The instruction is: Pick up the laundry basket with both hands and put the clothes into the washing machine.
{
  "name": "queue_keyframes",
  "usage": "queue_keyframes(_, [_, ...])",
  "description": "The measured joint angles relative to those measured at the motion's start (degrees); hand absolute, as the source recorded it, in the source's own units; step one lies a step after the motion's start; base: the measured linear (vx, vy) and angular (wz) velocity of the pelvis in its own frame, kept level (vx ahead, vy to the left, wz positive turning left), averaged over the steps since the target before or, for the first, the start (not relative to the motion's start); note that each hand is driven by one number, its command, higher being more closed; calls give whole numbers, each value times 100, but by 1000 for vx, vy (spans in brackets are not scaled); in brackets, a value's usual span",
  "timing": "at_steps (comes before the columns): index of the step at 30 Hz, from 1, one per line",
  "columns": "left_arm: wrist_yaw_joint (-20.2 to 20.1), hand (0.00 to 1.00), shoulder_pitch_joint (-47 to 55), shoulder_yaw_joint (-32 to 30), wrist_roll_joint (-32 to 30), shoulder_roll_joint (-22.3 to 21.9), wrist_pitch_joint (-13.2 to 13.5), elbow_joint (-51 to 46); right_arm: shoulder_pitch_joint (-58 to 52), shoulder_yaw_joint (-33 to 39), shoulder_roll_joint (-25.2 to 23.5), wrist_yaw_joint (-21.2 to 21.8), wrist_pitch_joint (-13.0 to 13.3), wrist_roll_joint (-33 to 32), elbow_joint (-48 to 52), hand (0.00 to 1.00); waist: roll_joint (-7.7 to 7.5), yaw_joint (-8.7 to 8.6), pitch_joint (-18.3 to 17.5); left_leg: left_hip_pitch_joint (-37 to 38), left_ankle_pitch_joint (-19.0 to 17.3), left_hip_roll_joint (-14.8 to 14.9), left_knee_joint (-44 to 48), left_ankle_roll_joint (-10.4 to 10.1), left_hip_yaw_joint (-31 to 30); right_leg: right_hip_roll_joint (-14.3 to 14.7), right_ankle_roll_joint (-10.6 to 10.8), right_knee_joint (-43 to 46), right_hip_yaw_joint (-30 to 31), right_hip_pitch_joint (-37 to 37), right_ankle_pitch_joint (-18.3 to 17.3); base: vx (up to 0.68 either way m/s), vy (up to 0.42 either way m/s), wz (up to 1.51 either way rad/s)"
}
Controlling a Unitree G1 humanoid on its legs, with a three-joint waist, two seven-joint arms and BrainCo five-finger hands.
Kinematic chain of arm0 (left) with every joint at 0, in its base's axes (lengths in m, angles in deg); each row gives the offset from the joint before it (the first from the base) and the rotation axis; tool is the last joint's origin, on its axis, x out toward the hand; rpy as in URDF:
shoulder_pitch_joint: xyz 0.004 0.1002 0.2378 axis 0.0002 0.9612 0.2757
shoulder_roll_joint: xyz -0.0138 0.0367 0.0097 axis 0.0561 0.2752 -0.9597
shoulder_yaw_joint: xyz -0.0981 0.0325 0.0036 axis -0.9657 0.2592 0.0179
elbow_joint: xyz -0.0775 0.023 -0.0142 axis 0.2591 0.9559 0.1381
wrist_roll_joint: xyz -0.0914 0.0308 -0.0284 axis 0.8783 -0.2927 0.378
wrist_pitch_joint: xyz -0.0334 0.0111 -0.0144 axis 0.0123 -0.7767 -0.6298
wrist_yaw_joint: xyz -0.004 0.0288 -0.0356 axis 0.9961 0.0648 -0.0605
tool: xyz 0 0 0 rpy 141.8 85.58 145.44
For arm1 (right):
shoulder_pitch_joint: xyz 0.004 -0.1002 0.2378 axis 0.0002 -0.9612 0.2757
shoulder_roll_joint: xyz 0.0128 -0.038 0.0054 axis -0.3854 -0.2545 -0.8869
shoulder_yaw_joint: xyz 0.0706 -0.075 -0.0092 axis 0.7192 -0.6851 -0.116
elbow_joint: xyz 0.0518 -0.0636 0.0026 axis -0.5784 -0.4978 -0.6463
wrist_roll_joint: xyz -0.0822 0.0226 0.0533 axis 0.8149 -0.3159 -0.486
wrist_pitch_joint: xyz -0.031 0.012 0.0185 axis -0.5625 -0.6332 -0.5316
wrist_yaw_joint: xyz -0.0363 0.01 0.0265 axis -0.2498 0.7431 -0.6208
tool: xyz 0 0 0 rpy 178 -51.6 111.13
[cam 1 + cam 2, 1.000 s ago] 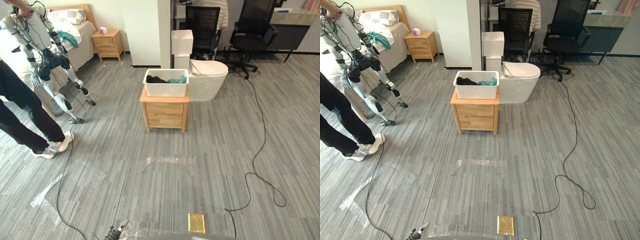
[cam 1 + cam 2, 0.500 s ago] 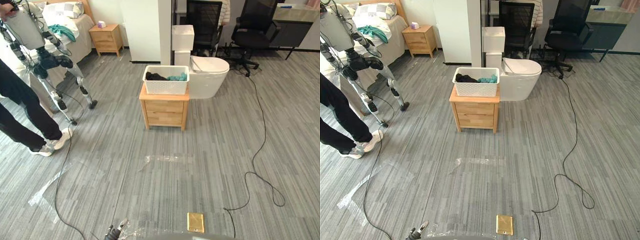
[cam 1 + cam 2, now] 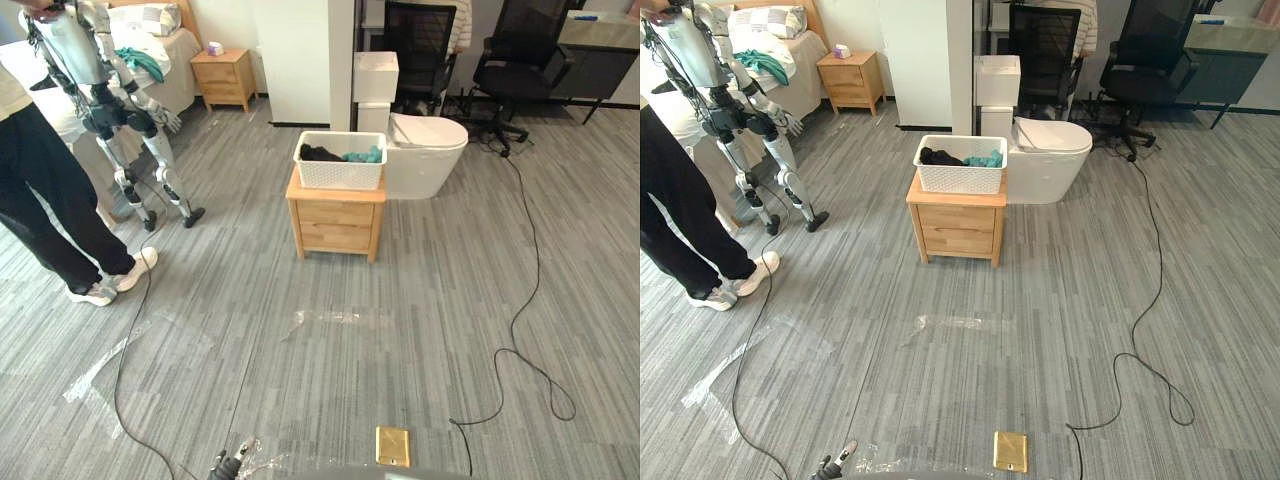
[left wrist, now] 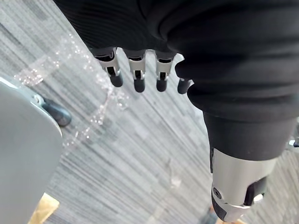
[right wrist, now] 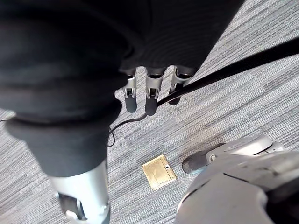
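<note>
The white laundry basket [image 3: 340, 170] sits upright on a wooden nightstand [image 3: 335, 226], well ahead of both hands, its long axis running left-right. The left hand [image 4: 138, 74] and right hand [image 5: 152, 95] hang relaxed and empty.

1. The laundry basket [image 3: 340, 175] is white, with a pattern of small holes in its wall.
2. In it are a black garment [image 3: 318, 154] and a teal garment [image 3: 364, 156].
3. The nightstand [image 3: 334, 224] is of light wood.
4. The floor [image 3: 300, 390] is grey with fine stripes.
5. The toilet [image 3: 430, 158] is white, and the office chair [image 3: 515, 70] is black.
6. The floor plate [image 3: 392, 445] is brass yellow.
7. The person wears black trousers [image 3: 45, 190] and pale shoes [image 3: 100, 291].
</note>
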Motion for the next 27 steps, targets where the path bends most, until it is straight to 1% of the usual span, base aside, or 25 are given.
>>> queue_keyframes(4, [1, 0, -1, -61, 9, -13, -3, -21, 4, 1, -11, -1, 0, -15, 4, 0, -10, -1, 14, -24, -1, -1, 41, -1, 5, -8, -15, 44, -20, -4, -44, -6, -2, 2])
queue_keyframes(6, [3, 0, -53, -363, 51, -120, -8, -72, 41, 0, -33, -1, 6, -50, 38, 0, -26, -11, 147, -89, -48, 23, 201, -29, 7, -13, -45, 297, -104, -32, -227, -65, -29, 17])
queue_keyframes(7, [4, 0, -86, -436, 57, -139, -11, -73, 42, -1, -41, -2, 7, -52, 62, 0, 5, -6, 168, -153, -123, 44, 326, -41, 4, -8, -57, 390, -141, -64, -299, -90, -47, 25])
queue_keyframes(8, [3, 0, -117, -497, 105, -153, -18, -133, 39, -31, -56, -2, 2, -53, 139, 0, 50, 1, 252, -375, -335, 105, 787, -76, -7, 1, -91, 654, -170, -165, -496, -71, -41, 27])
queue_keyframes(9, [5, 0, -113, -499, 142, -154, -21, -296, 43, -94, -92, -2, 12, -67, 250, 0, -37, 6, 361, -668, -529, 167, 1519, -151, 47, -6, -172, 921, -202, -290, -695, -83, -44, 27])
queue_keyframes(10, [0, 0, -122, -553, 177, -146, -22, -357, 42, -193, -95, -6, 25, -99, 254, 0, -81, 5, 403, -895, -554, 187, 1978, -184, 116, -34, -189, 1021, -213, -336, -763, -82, -71, 21])
queue_keyframes(11, [6, 0, -159, -681, 231, -163, -26, -473, 42, -381, -72, -4, 41, -123, 267, 0, -147, 16, 467, -1458, -506, 297, 3104, -217, 335, -76, -259, 1118, -223, -362, -822, -46, -74, 9])
queue_keyframes(12, [8, 0, -199, -730, 241, -184, -25, -522, 68, -497, -37, -11, 50, -164, 302, 0, -138, 31, 524, -1745, -443, 385, 3653, -188, 412, -78, -303, 1130, -226, -302, -848, 19, -68, 3])
queue_keyframes(13, [13, 0, -188, -738, 315, -185, -20, -555, 61, -653, 15, -24, 55, -228, 388, 0, -142, 38, 619, -2140, -546, 559, 4323, -113, 604, -87, -365, 1154, -231, -173, -888, 93, -15, -1])
queue_keyframes(14, [16, 0, -176, -675, 350, -207, -17, -560, 64, -685, 39, -30, 58, -270, 473, 0, -92, 19, 637, -2336, -604, 600, 4332, -21, 716, -137, -355, 1158, -190, -79, -931, 118, 30, -13])
queue_keyframes(15, [16, 0, -171, -594, 355, -224, -12, -586, 109, -685, 63, -29, 65, -281, 526, 0, -39, 51, 642, -2484, -597, 564, 3959, -22, 786, -215, -294, 1160, -126, -60, -993, 135, 74, -20])
queue_keyframes(16, [15, 0, -154, -572, 363, -230, -3, -604, 148, -686, 66, -27, 81, -284, 537, 0, -31, 61, 638, -2536, -581, 539, 3657, -33, 801, -256, -274, 1162, -61, -63, -1017, 174, 125, -46])
queue_keyframes(17, [13, 0, -115, -495, 444, -234, 10, -659, 164, -738, 66, -28, 97, -285, 628, 0, -25, 124, 635, -2631, -526, 476, 2962, -58, 788, -329, -207, 1176, 86, -106, -1105, 258, 170, -63])
queue_keyframes(18, [13, 0, -98, -473, 451, -232, 9, -667, 166, -794, 69, -28, 137, -283, 687, 0, -19, 191, 631, -2695, -455, 452, 2358, -168, 716, -375, -177, 1187, 270, -132, -1159, 270, 176, -71])
queue_keyframes(19, [15, 0, -76, -476, 453, -232, 6, -659, 178, -803, 74, -29, 137, -281, 685, 0, -13, 209, 627, -2726, -438, 456, 2140, -196, 646, -392, -131, 1208, 342, -139, -1226, 338, 232, -76])
queue_keyframes(20, [16, 0, -6, -477, 461, -224, 4, -636, 197, -806, 84, -29, 137, -279, 679, 0, 21, 256, 597, -2783, -438, 481, 1918, -196, 595, -419, -50, 1253, 513, -126, -1367, 313, 230, -64])
queue_keyframes(21, [16, 0, 32, -479, 468, -223, 5, -608, 180, -797, 92, -29, 138, -278, 670, 0, 41, 280, 565, -2808, -441, 499, 1919, -192, 543, -435, 10, 1305, 618, -116, -1466, 448, 335, -76])
queue_keyframes(22, [14, 0, 107, -481, 490, -225, -1, -531, 129, -731, 75, -24, 130, -261, 615, 0, 1, 316, 478, -2869, -273, 439, 2280, -84, 482, -549, 127, 1483, 791, -90, -1737, 413, 314, -65])
queue_keyframes(23, [12, 0, 214, -486, 493, -173, -2, -491, 61, -653, 34, -11, 115, -243, 552, 0, -62, 326, 279, -2898, -257, 302, 2586, -55, 494, -724, 244, 1680, 879, -112, -1969, 584, 362, -66])
queue_keyframes(24, [5, 0, 303, -494, 517, -18, -3, -407, 21, -527, -79, 11, 105, -204, 364, 0, -332, 309, 91, -2885, -474, 51, 2885, 157, 589, -963, 566, 2426, 955, -264, -2207, 631, 323, -34])
queue_keyframes(25, [4, 0, 264, -466, 502, 68, -6, -370, 9, -419, -162, 43, 94, -207, 330, 0, -424, 275, 39, -2839, -628, -51, 2981, 180, 614, -1064, 599, 2927, 968, -425, -2241, 746, 336, -5])
queue_keyframes(26, [-4, 0, 181, -404, 467, 211, -28, -232, 23, -197, -254, 90, 101, -207, 263, 0, -528, 209, 23, -2622, -849, -205, 3070, 316, 625, -1126, 796, 4134, 1172, -786, -2055, 600, 268, 33])
queue_keyframes(27, [-1, 0, 115, -335, 450, 320, -69, -165, 28, -70, -286, 119, 85, -199, 147, 0, -555, 130, 73, -2331, -1034, -337, 3105, 429, 617, -1100, 1209, 5363, 1381, -1142, -1538, 463, 191, 33])
